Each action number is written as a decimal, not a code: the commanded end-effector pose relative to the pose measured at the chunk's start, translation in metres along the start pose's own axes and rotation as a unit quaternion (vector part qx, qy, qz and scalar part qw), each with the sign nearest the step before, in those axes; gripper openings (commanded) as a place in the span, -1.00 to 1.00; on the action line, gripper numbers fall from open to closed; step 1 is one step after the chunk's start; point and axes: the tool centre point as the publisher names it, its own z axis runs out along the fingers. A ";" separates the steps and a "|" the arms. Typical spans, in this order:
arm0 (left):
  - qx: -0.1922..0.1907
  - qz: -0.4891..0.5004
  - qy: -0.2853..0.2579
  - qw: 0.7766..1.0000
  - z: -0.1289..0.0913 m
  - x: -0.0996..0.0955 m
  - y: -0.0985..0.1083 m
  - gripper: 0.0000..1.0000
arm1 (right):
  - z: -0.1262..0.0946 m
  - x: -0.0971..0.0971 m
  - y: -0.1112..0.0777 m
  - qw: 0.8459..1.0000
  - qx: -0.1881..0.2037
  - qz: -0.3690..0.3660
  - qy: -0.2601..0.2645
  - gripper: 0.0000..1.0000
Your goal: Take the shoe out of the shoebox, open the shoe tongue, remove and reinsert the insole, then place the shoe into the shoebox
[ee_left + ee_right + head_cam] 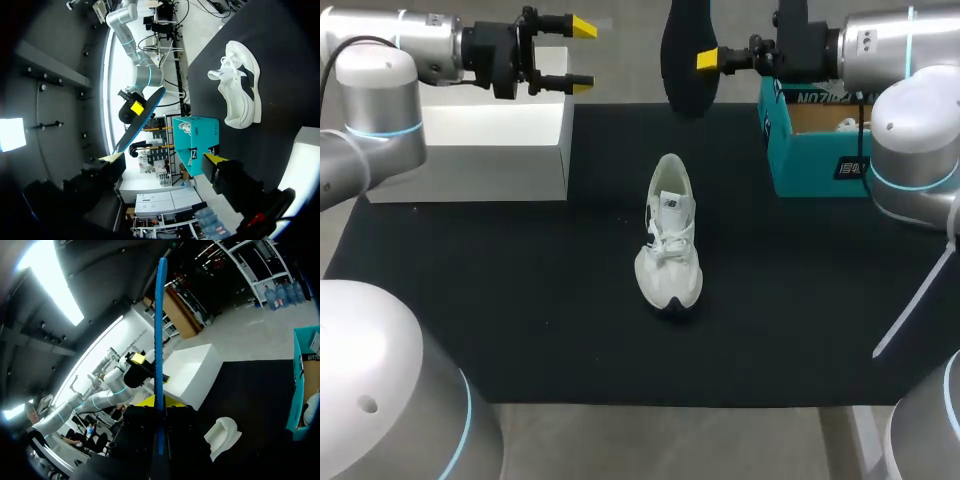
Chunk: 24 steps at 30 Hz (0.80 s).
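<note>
The white shoe (670,235) stands upright on the black mat, mid-table, with its tongue raised. High above and behind it, my right gripper (708,60) is shut on the dark insole (685,40), which hangs upright in the air. In the right wrist view the insole (160,340) shows edge-on as a blue strip rising from between the fingers of the right gripper (160,405), with the shoe (222,437) below. My left gripper (582,55) is open and empty, level with the insole and to its left. Its wrist view shows the insole (142,120) ahead and the shoe (240,92) off to the side.
The teal shoebox (810,150) sits open at the back right of the mat, under my right arm. A white box (480,140) stands at the back left under the left gripper. The black mat (520,300) lies bare around the shoe.
</note>
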 end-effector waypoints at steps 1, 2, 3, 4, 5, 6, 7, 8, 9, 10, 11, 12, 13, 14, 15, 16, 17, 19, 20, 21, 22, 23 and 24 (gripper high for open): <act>-0.001 0.001 0.001 1.000 0.000 0.000 -0.001 1.00 | 0.020 -0.007 -0.023 0.998 -0.054 -0.015 0.002 -1.00; -0.001 0.001 0.001 1.000 0.000 0.000 -0.001 1.00 | 0.021 -0.009 -0.026 0.998 -0.059 -0.015 0.004 -1.00; -0.001 0.001 0.001 1.000 0.000 0.000 -0.001 1.00 | 0.023 -0.011 -0.028 0.998 -0.060 -0.013 0.006 -1.00; -0.001 0.001 0.001 1.000 0.000 0.000 -0.001 1.00 | 0.024 -0.013 -0.030 0.998 -0.058 -0.008 0.006 -1.00; -0.001 0.001 0.001 1.000 0.000 0.000 -0.001 1.00 | 0.025 -0.015 -0.032 0.998 -0.057 -0.007 0.006 -1.00; -0.001 0.001 0.001 1.000 0.000 0.000 -0.001 1.00 | 0.025 -0.017 -0.034 0.998 -0.056 -0.006 0.007 -1.00; -0.001 0.001 0.001 1.000 0.000 0.000 -0.001 1.00 | 0.025 -0.020 -0.036 0.999 -0.054 -0.004 0.007 -1.00; -0.001 0.001 0.001 1.000 0.000 0.000 -0.001 1.00 | 0.025 -0.021 -0.037 0.999 -0.054 -0.003 0.007 -1.00; -0.001 0.001 0.001 1.000 0.000 0.000 -0.001 1.00 | 0.024 -0.024 -0.039 0.998 -0.054 -0.001 0.008 -1.00; -0.001 0.001 0.001 1.000 0.000 0.000 -0.001 1.00 | 0.024 -0.026 -0.041 0.999 -0.053 0.000 0.008 -1.00; -0.001 0.001 0.001 1.000 0.000 0.000 -0.001 1.00 | 0.023 -0.030 -0.043 0.999 -0.051 0.001 0.005 -1.00; -0.001 0.001 0.001 1.000 0.000 0.000 -0.001 1.00 | 0.022 -0.032 -0.044 0.999 -0.054 0.000 0.004 -1.00; -0.001 0.001 0.001 1.000 0.000 0.000 -0.001 1.00 | 0.022 -0.032 -0.044 0.999 -0.054 0.000 0.004 -1.00; -0.001 0.001 0.001 1.000 0.000 0.000 -0.001 1.00 | 0.022 -0.032 -0.044 0.999 -0.054 0.000 0.004 -1.00; -0.001 0.001 0.001 1.000 0.000 0.000 -0.001 1.00 | 0.022 -0.032 -0.044 0.999 -0.054 0.000 0.004 -1.00; -0.001 0.001 0.001 1.000 0.000 0.000 -0.001 1.00 | 0.022 -0.032 -0.044 0.999 -0.054 0.000 0.004 -1.00; -0.001 0.001 0.001 1.000 0.000 0.000 -0.001 1.00 | 0.022 -0.032 -0.044 0.999 -0.054 0.000 0.004 -1.00; -0.001 0.001 0.001 1.000 0.000 0.000 -0.001 1.00 | 0.022 -0.032 -0.044 0.999 -0.054 0.000 0.004 -1.00; -0.001 0.001 0.001 1.000 0.000 0.000 -0.001 1.00 | 0.022 -0.032 -0.044 0.999 -0.054 0.000 0.004 -1.00; -0.001 0.001 0.001 1.000 0.000 0.000 -0.001 1.00 | 0.022 -0.032 -0.044 0.999 -0.054 0.000 0.004 -1.00; -0.001 0.001 0.001 1.000 0.000 0.000 -0.001 1.00 | 0.022 -0.032 -0.044 0.999 -0.054 0.000 0.004 -1.00; -0.001 0.001 0.001 1.000 0.000 0.000 -0.001 1.00 | 0.022 -0.032 -0.044 0.999 -0.054 0.000 0.004 -1.00; -0.001 0.001 0.001 1.000 0.000 0.000 -0.001 1.00 | 0.022 -0.032 -0.044 0.999 -0.054 0.000 0.004 -1.00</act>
